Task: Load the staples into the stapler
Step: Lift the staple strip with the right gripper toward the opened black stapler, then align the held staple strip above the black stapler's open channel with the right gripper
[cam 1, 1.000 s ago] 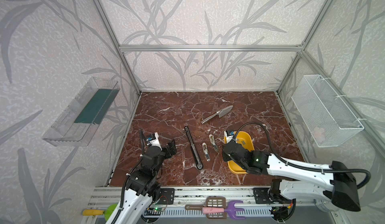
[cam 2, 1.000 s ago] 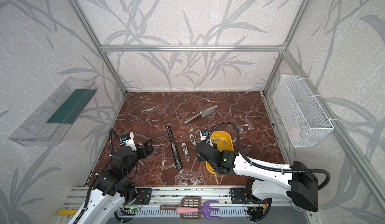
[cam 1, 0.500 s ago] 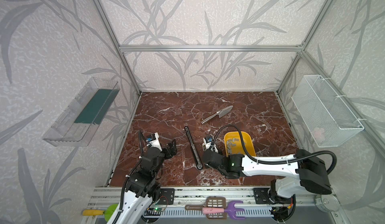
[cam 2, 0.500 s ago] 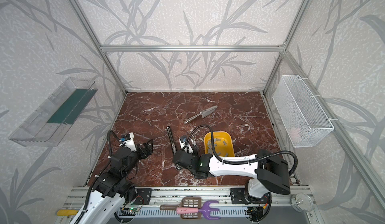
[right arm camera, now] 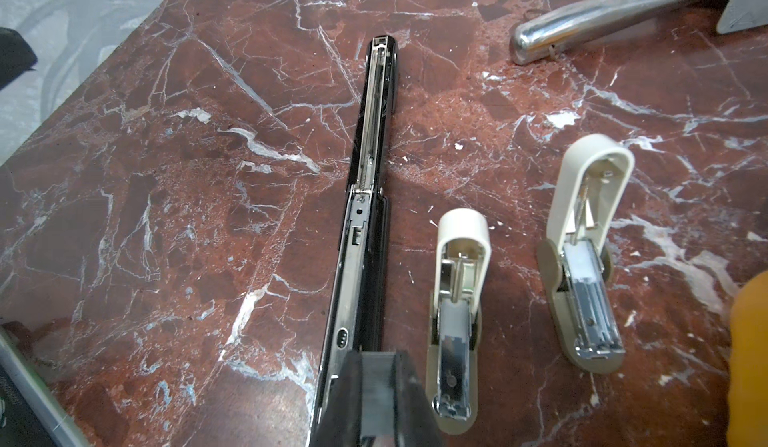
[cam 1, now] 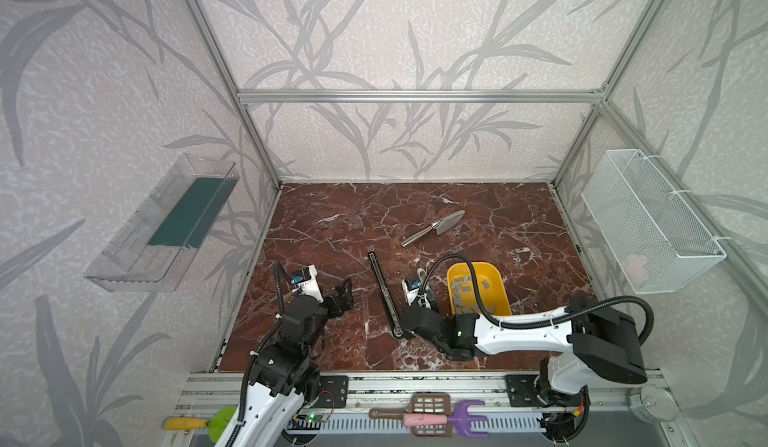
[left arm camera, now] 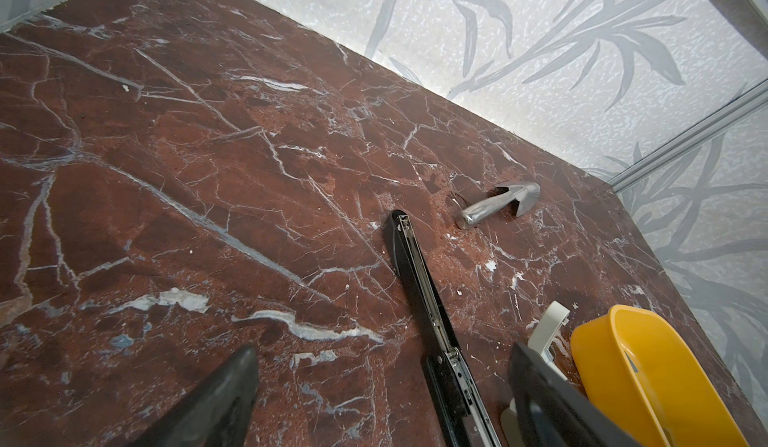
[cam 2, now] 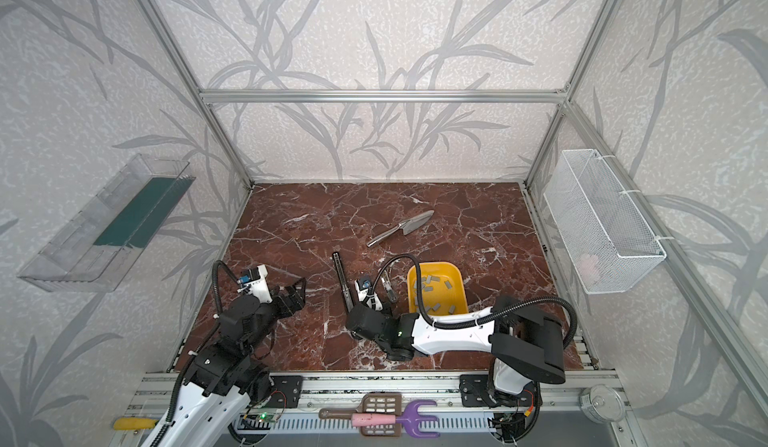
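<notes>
In the yellow tray (cam 1: pixel 494 276), on the red-brown marble tabletop (cam 1: pixel 332 224), lie the staples (cam 1: pixel 464 289). They are small grey strips scattered loosely over the tray's floor, and both top views show them. Only one can be seen outside the tray, held in the right gripper.

Left of the tray in both top views lies the long black stapler (cam 1: pixel 382 287). It is opened out flat, with its metal channel and spring facing up and one end pointing away from the robot. Between it and the tray are two small cream staplers (right arm camera: pixel 457 320) (right arm camera: pixel 586 258), both folded open with their metal tracks showing. The one closer to the tray lies just beside its wall.

The right gripper (right arm camera: pixel 376 366) reaches across in front of the tray to the near end of the long black stapler. Its fingers are closed directly over that end. The right wrist view shows a grey strip of staples pinched between them, but not whether they touch the stapler.

The left gripper (cam 1: pixel 343 295) is farther from the tray, beyond the long black stapler. Its jaws are spread wide, it holds nothing, and it is above bare tabletop.

Beyond the tray, toward the back wall, a metal trowel (cam 1: pixel 434 228) lies on its own, well apart from the staplers.
</notes>
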`<action>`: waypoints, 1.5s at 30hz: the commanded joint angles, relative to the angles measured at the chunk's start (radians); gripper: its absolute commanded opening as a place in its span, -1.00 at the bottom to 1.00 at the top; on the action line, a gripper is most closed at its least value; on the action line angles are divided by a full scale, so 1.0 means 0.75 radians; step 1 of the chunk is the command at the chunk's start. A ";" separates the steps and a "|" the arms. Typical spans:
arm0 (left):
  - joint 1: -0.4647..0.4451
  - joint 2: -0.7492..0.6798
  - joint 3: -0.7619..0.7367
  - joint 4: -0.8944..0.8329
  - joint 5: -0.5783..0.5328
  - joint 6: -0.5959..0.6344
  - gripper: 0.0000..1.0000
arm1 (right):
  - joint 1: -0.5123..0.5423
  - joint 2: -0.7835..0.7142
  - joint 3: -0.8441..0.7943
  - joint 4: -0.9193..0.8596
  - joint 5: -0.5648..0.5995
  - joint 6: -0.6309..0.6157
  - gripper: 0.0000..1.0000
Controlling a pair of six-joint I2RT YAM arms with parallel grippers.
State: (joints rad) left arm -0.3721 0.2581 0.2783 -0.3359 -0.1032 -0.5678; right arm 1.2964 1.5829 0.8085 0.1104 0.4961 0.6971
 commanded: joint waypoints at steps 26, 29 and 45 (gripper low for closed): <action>-0.005 -0.058 -0.023 0.006 0.004 0.017 0.89 | 0.101 0.111 0.118 -0.034 0.134 -0.038 -0.72; -0.004 -0.060 -0.023 0.007 0.008 0.015 0.89 | 0.100 0.105 0.117 -0.029 0.144 -0.051 -0.71; -0.004 -0.061 -0.022 0.004 0.003 0.017 0.89 | 0.086 0.135 0.088 0.026 0.179 -0.068 -0.68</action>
State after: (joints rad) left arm -0.3721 0.2207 0.2729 -0.3363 -0.1020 -0.5678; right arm 1.3659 1.6608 0.8722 0.1097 0.6018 0.6556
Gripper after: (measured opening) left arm 0.948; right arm 0.161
